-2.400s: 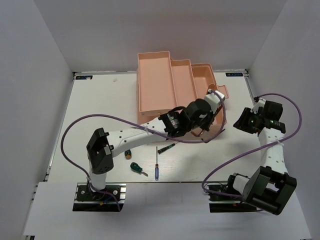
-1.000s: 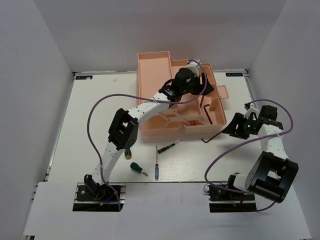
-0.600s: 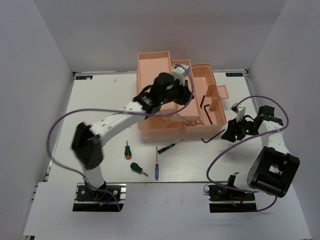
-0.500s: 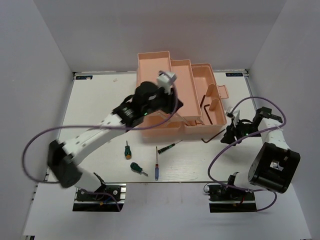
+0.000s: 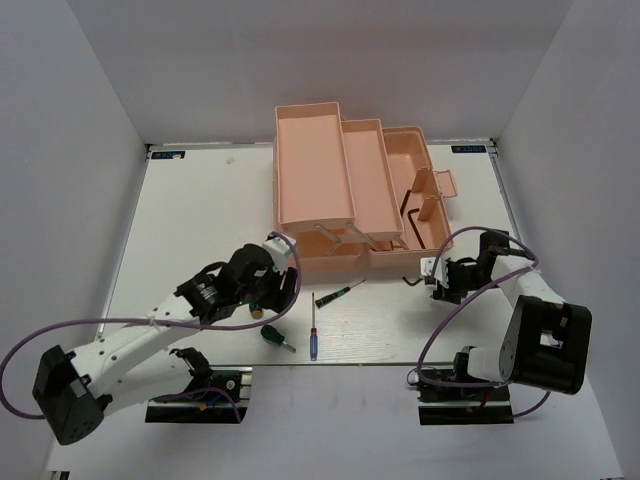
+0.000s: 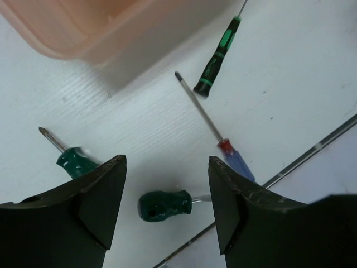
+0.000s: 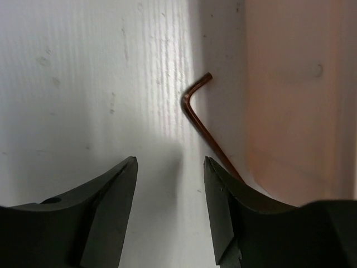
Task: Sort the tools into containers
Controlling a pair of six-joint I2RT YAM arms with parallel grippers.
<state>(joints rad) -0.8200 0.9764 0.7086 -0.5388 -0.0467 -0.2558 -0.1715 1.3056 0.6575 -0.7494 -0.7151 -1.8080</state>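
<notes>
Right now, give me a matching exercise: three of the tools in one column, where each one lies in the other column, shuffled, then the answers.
Tools
1. copper hex key
2. dark hex key
3. blue screwdriver

Places
A. on the table beside the left gripper
B. inside the toolbox
C. on the table just ahead of the right gripper

Pairs: 1-C, 2-B, 3-A.

toolbox: salmon-pink, open | screwdrivers: loose before it | copper hex key: against its wall
</notes>
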